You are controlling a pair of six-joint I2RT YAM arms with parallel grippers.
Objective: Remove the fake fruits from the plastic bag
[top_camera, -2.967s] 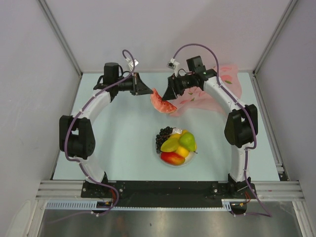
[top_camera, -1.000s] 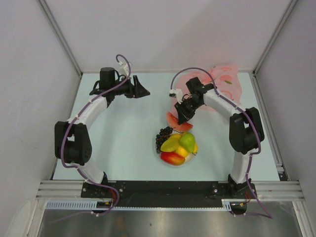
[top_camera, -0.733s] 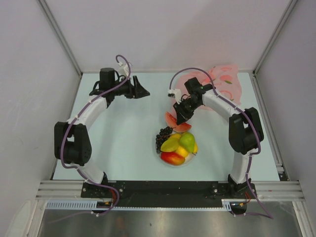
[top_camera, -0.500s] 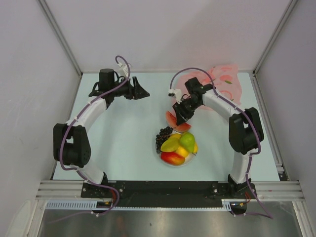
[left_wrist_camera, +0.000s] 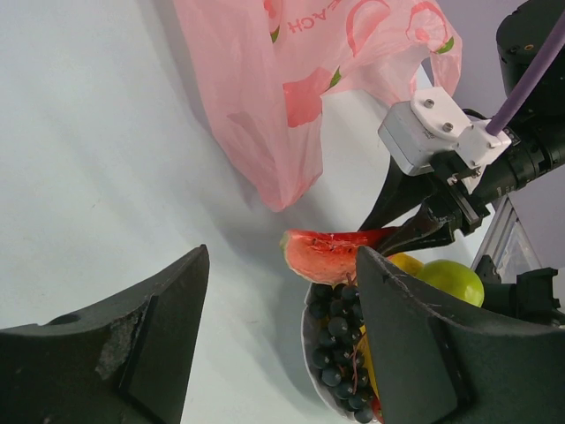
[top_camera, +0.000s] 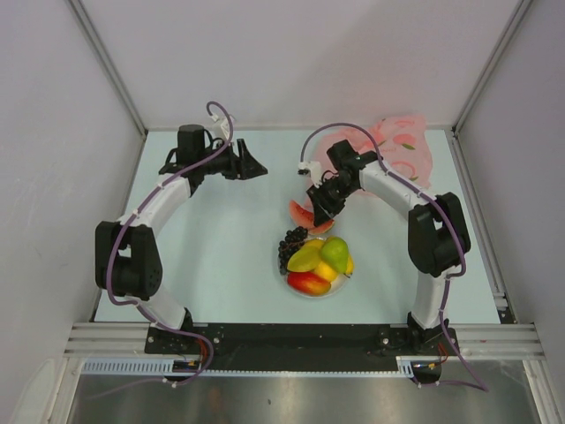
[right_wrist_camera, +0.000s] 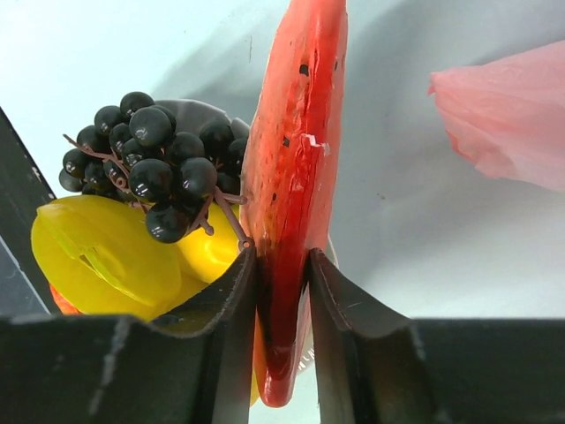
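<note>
Pinched across its thin flat faces by the right end effector (right_wrist_camera: 282,265), left end effector (top_camera: 259,165) spread: pinkish-red slice (right_wrist_camera: 296,132), probably light, stiff, slick, best held mid-body.

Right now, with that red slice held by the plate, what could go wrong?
The right gripper pinches the slice near its middle, but the glossy piece might slip or twist. The plate is heaped, with grapes beside the slice; dropped there, it could slide off the rim or nudge fruit out.

White plate (right_wrist_camera: 190,109) on pale blue table (top_camera: 221,238)
</note>
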